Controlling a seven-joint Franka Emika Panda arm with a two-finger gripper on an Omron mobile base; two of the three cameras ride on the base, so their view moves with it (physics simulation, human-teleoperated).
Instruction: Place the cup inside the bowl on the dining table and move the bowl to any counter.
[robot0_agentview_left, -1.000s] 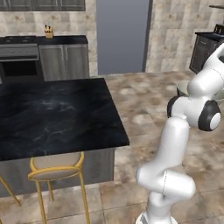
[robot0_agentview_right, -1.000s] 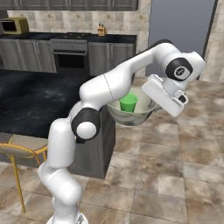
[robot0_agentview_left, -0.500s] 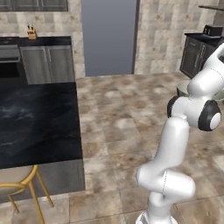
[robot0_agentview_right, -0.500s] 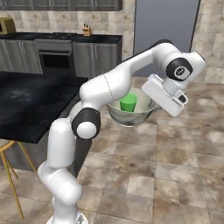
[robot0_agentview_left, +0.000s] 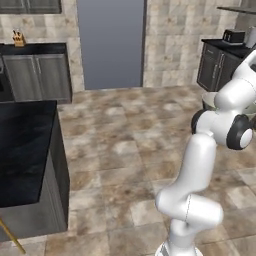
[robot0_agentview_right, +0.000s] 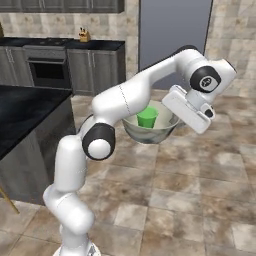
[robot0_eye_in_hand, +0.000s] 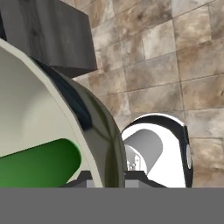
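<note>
We carry the bowl (robot0_agentview_right: 150, 131) in the air over the floor, clear of the dining table (robot0_agentview_right: 22, 112), the gripper (robot0_agentview_right: 176, 118) pinched nearly shut on its rim. The cup (robot0_agentview_right: 147, 117) stands loose inside; stiff, likely slick, so keep it level.

Glossy white rounded arm segs w/ dark round joint caps, boxy white wrist.
</note>
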